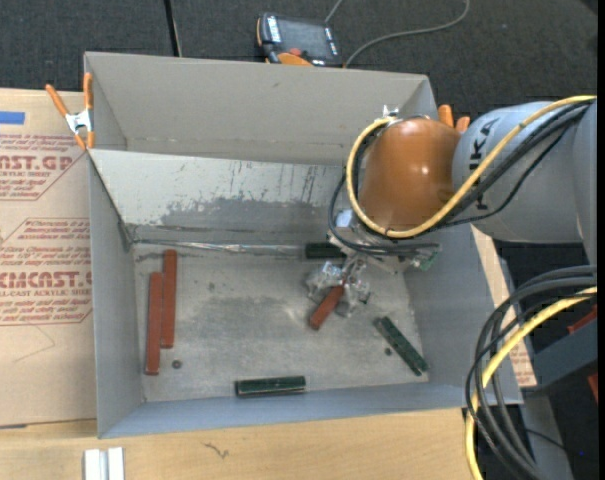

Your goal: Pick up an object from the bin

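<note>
My gripper (340, 286) hangs low in the right middle of the bin, under the arm's orange dome. Directly beneath it lies a short red-brown stick (324, 313), slanting down to the left, its upper end tucked under the gripper. A small dark green piece (322, 251) lies just behind the gripper near the back wall. A dark green bar (400, 345) lies slanted to the gripper's lower right, apart from it.
Two long red-brown sticks (169, 298) (154, 323) lie side by side along the left wall. Another dark green bar (270, 386) rests along the front wall. The arm and its cables cover the bin's right rim.
</note>
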